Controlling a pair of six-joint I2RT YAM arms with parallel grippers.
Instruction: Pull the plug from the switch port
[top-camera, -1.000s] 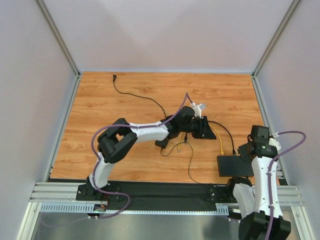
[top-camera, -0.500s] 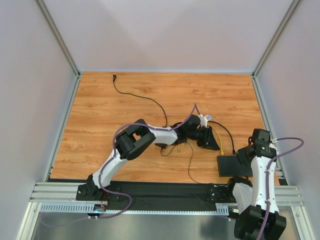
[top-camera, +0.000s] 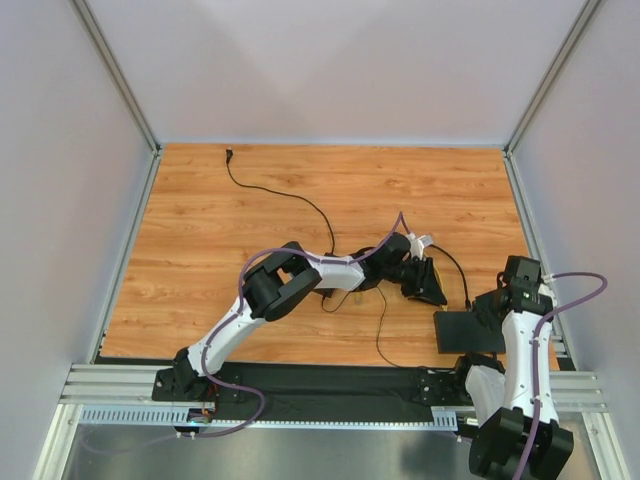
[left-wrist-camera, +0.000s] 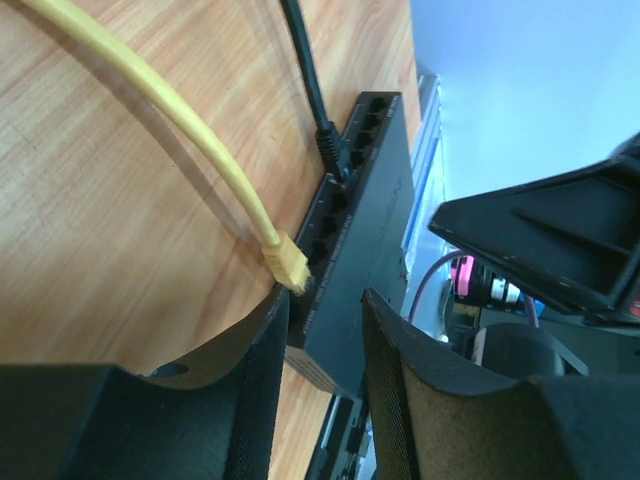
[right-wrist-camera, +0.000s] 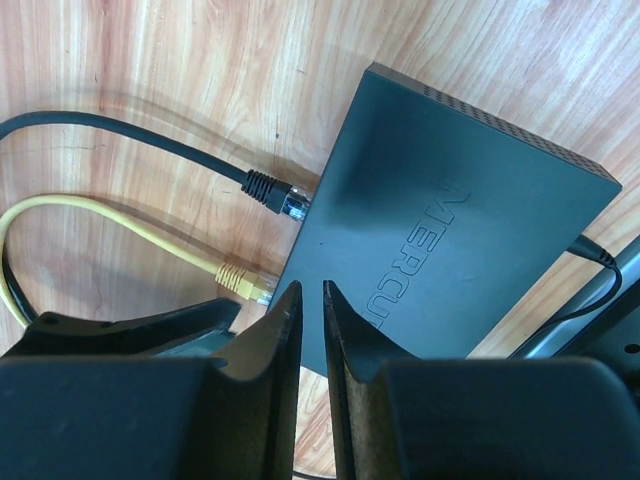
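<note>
left hand (left-wrist-camera: 318, 400): fingers narrowly apart, holding nothing, yellow plug (left-wrist-camera: 288, 264) just ahead in the switch (left-wrist-camera: 365, 240)
right hand (right-wrist-camera: 305, 385): nearly closed, empty, above the switch

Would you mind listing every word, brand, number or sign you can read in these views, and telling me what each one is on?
"MERCU": embossed letters on the top face of the switch, seen in the right wrist view; the word runs on behind the right gripper finger, so its end is hidden.
No port numbers or labels can be read on the switch's port side in the left wrist view.
Nothing legible in the top view.
</note>
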